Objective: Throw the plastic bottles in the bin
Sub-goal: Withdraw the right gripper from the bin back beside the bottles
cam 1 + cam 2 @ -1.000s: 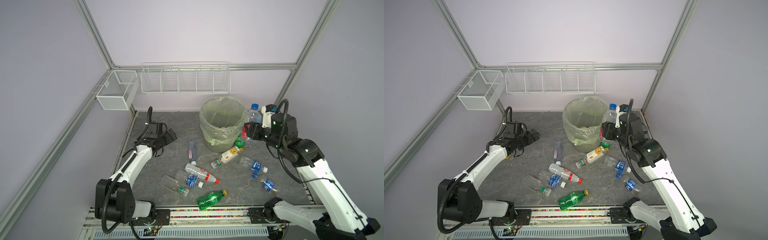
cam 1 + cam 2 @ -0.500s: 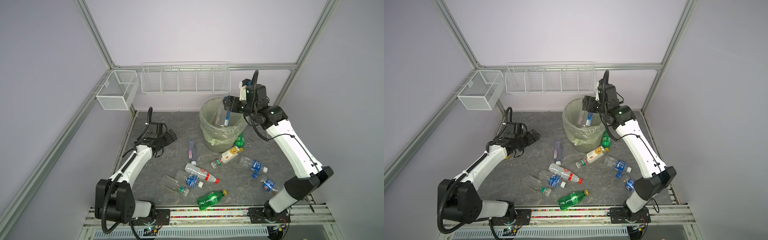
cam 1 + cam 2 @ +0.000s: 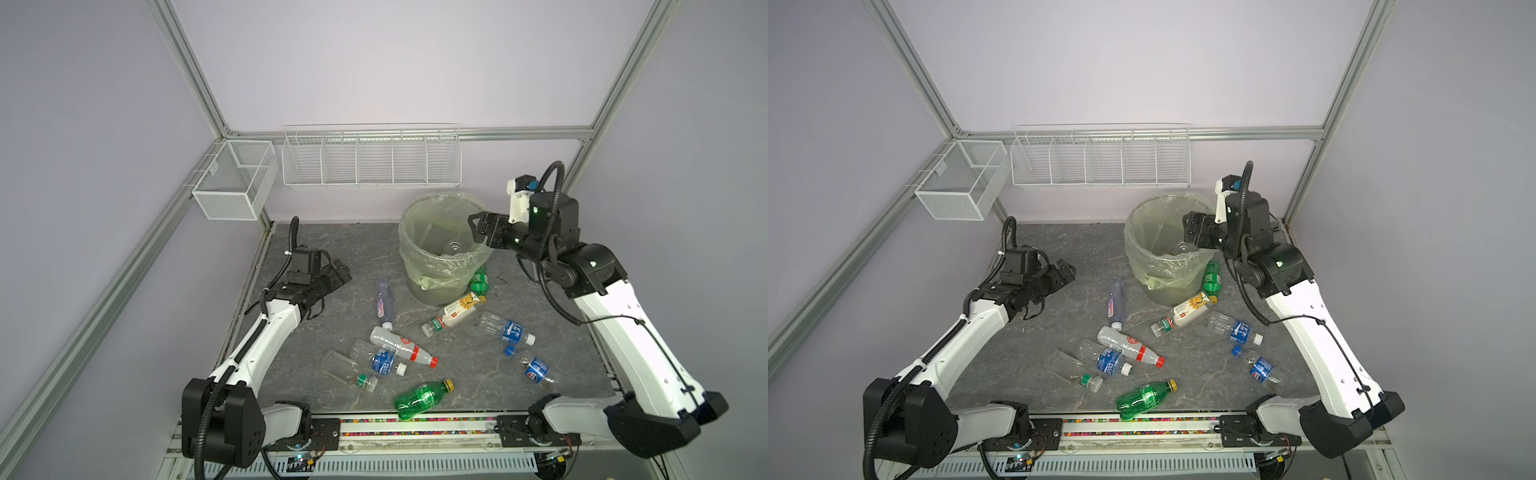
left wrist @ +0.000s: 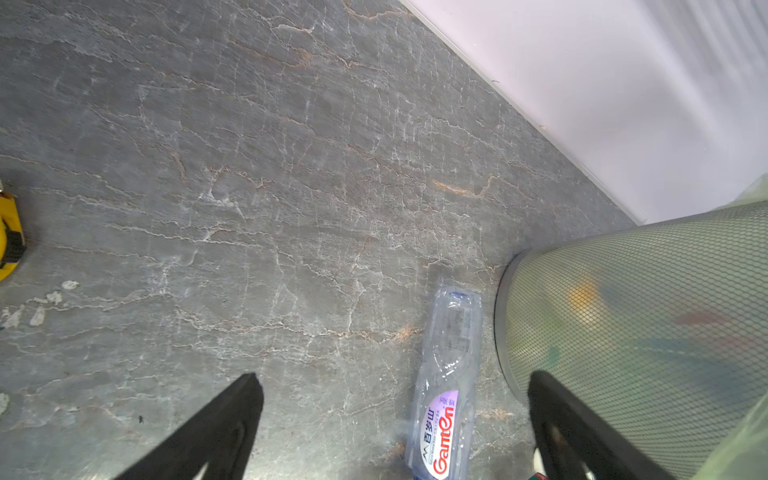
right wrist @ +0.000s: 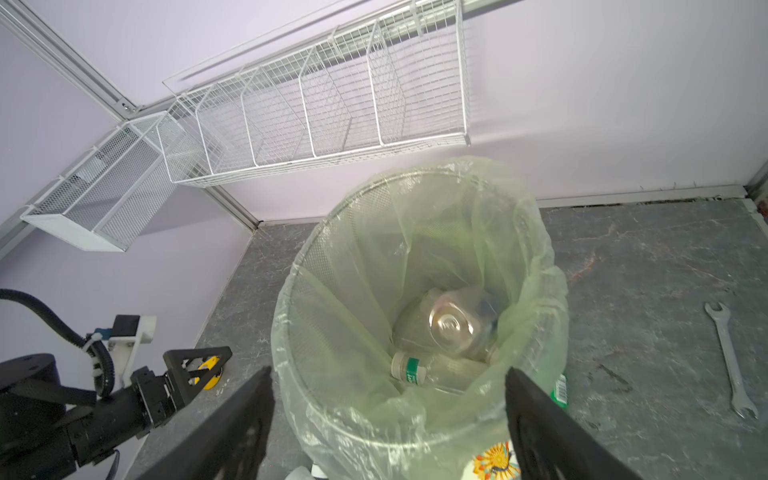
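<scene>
The bin [image 3: 428, 286] [image 3: 1163, 291] stands at the back of the table, lined with a pale green bag. In the right wrist view, clear plastic bottles [image 5: 451, 324] lie at the bottom of the bin [image 5: 286, 299]. My right gripper [image 3: 478, 226] [image 3: 1190, 226] [image 5: 388, 374] hangs open and empty over the bin's right rim. Several more bottles lie on the table in front of the bin, among them a purple-label one [image 3: 383, 302] [image 4: 446, 395] and a green one [image 3: 419, 399]. My left gripper [image 3: 340, 272] [image 4: 392, 378] is open and empty, left of the purple-label bottle.
White wire baskets [image 3: 370, 160] [image 3: 235, 183] hang on the back and left walls. A wrench [image 5: 729, 361] lies on the table right of the bin. A yellow tape measure [image 4: 8, 237] sits near the left gripper. A green bottle [image 3: 480, 280] leans by the bin's right side.
My right gripper carried a blue-capped bottle up over the bin, opened and let it drop in. It has since drawn back to the right rim. The left arm has moved only slightly.
</scene>
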Robot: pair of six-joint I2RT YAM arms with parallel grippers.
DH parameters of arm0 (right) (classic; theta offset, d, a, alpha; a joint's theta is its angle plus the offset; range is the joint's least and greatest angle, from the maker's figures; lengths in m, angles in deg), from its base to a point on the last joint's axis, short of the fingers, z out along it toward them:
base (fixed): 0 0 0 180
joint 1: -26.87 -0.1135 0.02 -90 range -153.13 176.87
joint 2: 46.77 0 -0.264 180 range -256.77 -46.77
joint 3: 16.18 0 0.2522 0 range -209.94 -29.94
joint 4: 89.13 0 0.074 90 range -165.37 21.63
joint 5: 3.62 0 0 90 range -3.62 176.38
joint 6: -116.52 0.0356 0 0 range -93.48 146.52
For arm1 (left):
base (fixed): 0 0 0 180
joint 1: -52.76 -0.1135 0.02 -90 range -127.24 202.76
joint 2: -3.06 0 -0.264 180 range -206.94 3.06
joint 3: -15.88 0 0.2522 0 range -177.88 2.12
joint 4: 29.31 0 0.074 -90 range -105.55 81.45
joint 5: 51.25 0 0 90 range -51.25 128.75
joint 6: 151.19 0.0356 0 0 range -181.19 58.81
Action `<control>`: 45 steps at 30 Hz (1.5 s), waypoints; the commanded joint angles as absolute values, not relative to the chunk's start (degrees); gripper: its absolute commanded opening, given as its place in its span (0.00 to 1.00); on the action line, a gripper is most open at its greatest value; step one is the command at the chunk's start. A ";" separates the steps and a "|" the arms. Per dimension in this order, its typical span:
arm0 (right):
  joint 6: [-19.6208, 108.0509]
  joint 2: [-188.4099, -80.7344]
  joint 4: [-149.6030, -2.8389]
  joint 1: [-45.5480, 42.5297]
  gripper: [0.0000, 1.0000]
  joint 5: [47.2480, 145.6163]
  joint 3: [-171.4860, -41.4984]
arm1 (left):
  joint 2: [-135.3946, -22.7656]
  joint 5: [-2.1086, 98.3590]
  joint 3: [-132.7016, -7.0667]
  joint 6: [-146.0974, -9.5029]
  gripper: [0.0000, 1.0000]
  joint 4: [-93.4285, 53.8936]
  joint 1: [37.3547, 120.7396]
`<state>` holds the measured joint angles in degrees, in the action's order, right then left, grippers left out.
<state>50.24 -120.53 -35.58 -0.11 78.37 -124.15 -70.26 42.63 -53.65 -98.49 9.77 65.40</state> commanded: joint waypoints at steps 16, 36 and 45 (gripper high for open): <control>53.34 -111.08 -32.92 8.00 0.88 81.33 -108.38 | -72.52 42.62 -54.45 -98.64 0.99 10.48 64.96; 55.12 -109.44 -35.01 21.39 0.88 89.32 -98.59 | -71.42 42.31 -52.93 -98.21 0.99 9.46 64.71; 55.96 -111.06 -38.75 23.86 0.88 89.85 -93.01 | -71.30 42.06 -53.30 -98.12 0.99 9.41 64.58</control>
